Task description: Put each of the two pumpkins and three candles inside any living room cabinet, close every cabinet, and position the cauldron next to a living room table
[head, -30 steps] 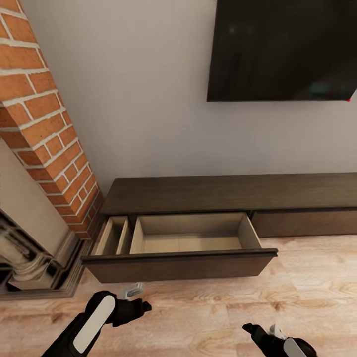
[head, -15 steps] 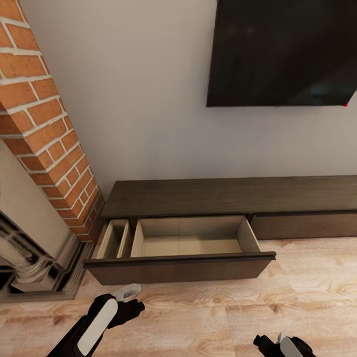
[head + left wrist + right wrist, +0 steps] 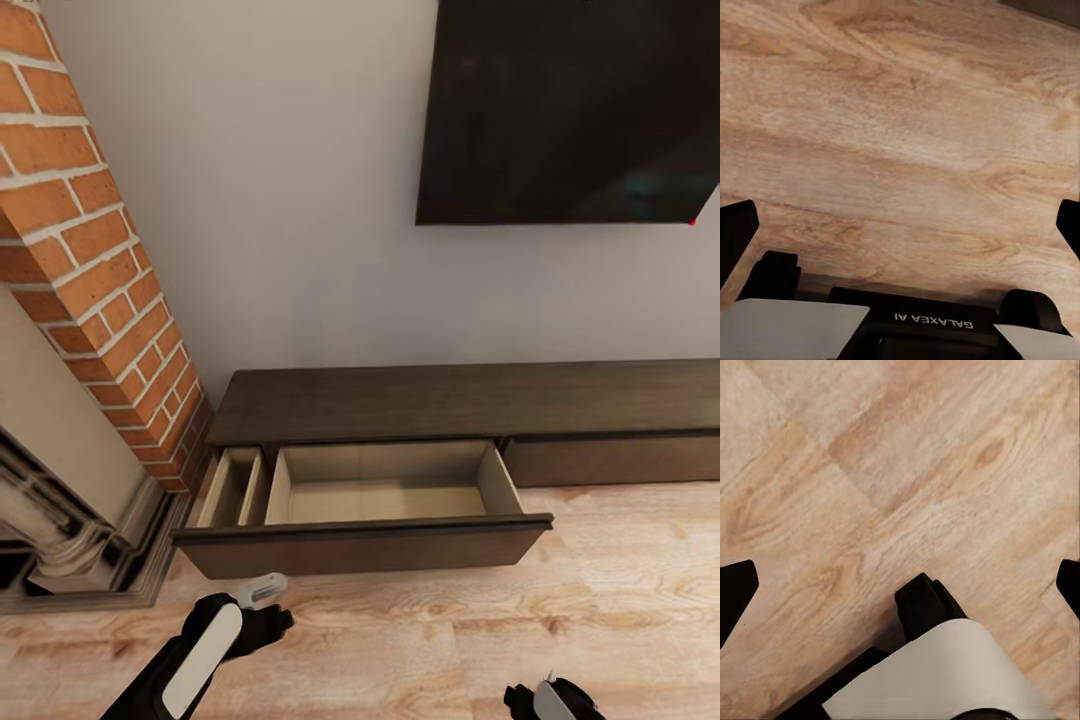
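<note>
Dark-brown wood, the long low cabinet [image 3: 470,400] lay against the white wall with its long axis running along that wall, and its wide left drawer [image 3: 365,520] stood pulled out toward you, its pale beige inside bare, so I judged nothing stowed yet and the closing and cauldron steps left too. Your left end effector [image 3: 262,592] and right end effector [image 3: 545,697] hung over the wooden floor, both spread wide and holding nothing.
</note>
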### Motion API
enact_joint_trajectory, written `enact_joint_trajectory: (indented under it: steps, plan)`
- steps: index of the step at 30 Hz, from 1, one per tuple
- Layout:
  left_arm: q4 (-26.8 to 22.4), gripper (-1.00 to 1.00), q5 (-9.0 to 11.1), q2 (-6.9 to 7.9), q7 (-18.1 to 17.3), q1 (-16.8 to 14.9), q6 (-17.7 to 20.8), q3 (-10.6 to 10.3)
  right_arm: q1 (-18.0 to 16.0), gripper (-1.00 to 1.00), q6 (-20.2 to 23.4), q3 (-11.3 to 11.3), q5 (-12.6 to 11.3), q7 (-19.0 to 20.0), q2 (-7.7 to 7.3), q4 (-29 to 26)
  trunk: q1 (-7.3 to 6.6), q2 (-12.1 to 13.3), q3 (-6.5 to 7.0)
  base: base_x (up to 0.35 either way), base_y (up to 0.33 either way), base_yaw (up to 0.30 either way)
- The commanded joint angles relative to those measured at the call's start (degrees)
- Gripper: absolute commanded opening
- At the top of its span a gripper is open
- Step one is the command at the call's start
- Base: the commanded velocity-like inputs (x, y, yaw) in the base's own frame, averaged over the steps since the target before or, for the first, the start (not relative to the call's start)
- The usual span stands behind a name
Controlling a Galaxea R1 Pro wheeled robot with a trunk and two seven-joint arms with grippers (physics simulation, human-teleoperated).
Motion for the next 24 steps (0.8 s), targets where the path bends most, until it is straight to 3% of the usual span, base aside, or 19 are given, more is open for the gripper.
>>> enact_joint_trajectory:
  steps: [1,4,7,9,11,16,24]
  plan:
    - [0.0,1.00,-0.9,0.04,0.6,0.0,-0.1,-0.1,0.0,1.00,-0.2,0.3,-0.3,-2.3,0.45,-0.1,-0.23,0.4,0.14,0.000,0.000,0.000]
    - [1.0,1.00,-4.4,-0.43,0.7,0.0,-0.4,-0.1,0.0,1.00,-2.5,0.8,-0.3,-4.7,1.78,-0.1,-0.89,1.6,0.68,0.000,0.000,0.000]
    - [3.1,1.00,-5.8,-1.99,0.6,-0.1,-0.4,-0.1,0.0,1.00,-3.9,3.7,-0.3,-5.4,2.46,-0.1,-1.11,2.0,0.86,0.000,0.000,0.000]
    - [3.6,1.00,-6.1,-2.45,0.5,0.0,-0.5,-0.1,0.0,1.00,-4.2,6.0,-0.4,-5.5,2.61,-0.2,-1.11,2.0,0.86,0.000,0.000,0.000]
    - [3.7,1.00,-6.2,-2.58,0.5,0.0,-0.6,-0.1,0.0,1.00,-4.3,6.7,-0.4,-5.4,2.62,-0.2,-1.11,2.0,0.86,0.000,0.000,0.000]
    - [3.8,1.00,-6.2,-2.60,0.5,0.0,-0.8,0.0,0.0,1.00,-5.8,7.2,-0.4,-5.4,2.63,-0.2,-1.11,2.0,0.86,-0.049,0.000,0.000]
    - [3.8,1.00,-6.2,-2.67,0.5,-0.1,-0.9,0.0,0.0,1.00,-7.9,7.5,-0.4,-5.3,2.64,-0.2,-1.11,2.0,0.86,-0.287,-0.066,0.000]
